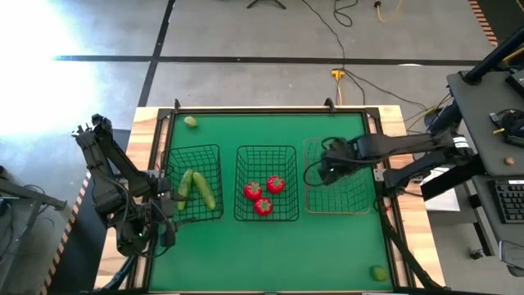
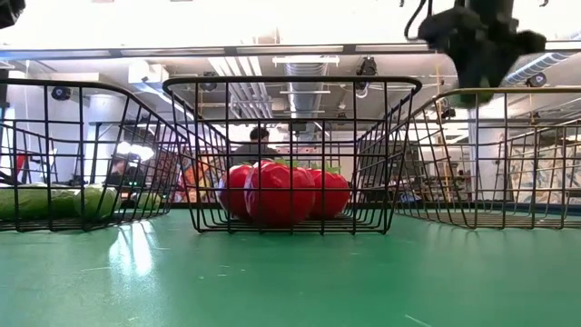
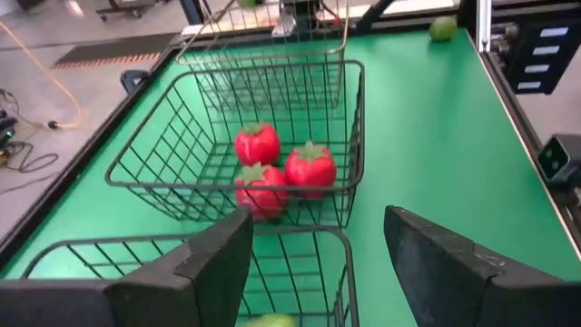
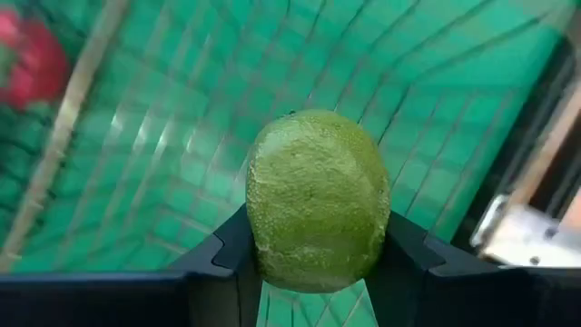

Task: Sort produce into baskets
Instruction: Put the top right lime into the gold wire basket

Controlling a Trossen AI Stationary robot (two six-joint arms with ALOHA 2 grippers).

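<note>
one pebbly round lime [image 4: 315, 200] sits gripped in the right hand [image 1: 326, 170] above the tan wire basket [image 1: 360, 205].

We can read no text, label, brand, number or sign anywhere in these views.

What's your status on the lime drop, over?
Right gripper shut on round green lime, above tan wire basket. Left gripper open, waiting beside left black basket. Nothing in the way.
</note>
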